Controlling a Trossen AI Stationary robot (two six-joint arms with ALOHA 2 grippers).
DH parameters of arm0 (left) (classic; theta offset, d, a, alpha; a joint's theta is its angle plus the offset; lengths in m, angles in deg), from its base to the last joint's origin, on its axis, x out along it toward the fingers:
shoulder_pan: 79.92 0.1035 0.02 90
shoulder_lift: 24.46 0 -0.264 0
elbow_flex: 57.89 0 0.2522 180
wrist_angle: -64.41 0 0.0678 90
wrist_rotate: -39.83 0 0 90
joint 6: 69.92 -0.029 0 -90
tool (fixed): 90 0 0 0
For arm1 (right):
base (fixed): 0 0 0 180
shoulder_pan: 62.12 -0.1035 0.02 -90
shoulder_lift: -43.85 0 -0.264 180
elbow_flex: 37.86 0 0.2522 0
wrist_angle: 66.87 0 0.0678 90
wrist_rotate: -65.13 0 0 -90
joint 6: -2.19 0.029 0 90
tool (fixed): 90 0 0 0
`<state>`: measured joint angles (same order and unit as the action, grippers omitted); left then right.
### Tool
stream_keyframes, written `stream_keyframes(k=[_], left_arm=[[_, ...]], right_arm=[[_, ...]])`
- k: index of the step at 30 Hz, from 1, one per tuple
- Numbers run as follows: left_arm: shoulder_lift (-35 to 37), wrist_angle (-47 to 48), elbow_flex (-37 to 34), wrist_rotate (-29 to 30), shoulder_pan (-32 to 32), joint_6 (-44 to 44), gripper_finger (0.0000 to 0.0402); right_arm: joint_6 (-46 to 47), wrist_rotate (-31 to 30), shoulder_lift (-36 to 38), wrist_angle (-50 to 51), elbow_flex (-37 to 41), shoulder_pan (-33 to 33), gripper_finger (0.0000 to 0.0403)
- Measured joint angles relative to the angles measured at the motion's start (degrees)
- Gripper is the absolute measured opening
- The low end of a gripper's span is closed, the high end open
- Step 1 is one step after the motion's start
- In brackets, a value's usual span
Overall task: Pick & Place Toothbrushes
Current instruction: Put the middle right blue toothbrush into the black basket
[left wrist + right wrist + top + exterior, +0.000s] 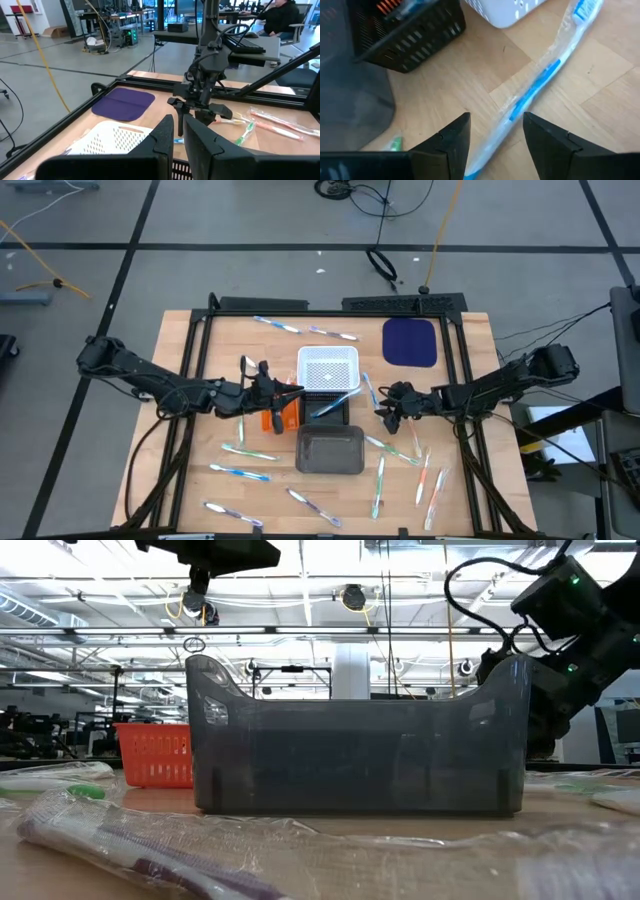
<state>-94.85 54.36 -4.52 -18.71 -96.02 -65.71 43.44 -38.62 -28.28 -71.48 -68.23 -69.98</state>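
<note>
Lying between right tool [492, 137] fingers: blue toothbrush [535, 92].

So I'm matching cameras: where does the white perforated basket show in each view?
High: white basket at table centre.
Low: not visible; grey bin fills the middle.
Left wrist: lower left, near the purple mat.
Right wrist: corner at top.
Shared landmark: black crate.

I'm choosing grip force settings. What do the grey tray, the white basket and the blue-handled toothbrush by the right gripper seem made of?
Grey tray: likely smooth, smoky translucent plastic, since light shows through its walls. White basket: probably matte moulded plastic, perforated with small holes. Blue toothbrush: plastic handle, seemingly inside a clear glossy film wrapper that glints and crinkles.
</note>
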Motion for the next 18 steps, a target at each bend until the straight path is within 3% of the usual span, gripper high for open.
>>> stream_keyframes(k=[13, 18], left_arm=[[0.0, 0.0, 0.0, 0.0, 0.0, -0.5, 0.0042], [0.0, 0.0, 0.0, 0.0, 0.0, -0.5, 0.0042]], right_arm=[[1.6, -1.3, -7.4, -7.1, -0.1, 0.0, 0.0172], [3.3, -2.1, -9.0, -7.0, -0.1, 0.0, 0.0145]])
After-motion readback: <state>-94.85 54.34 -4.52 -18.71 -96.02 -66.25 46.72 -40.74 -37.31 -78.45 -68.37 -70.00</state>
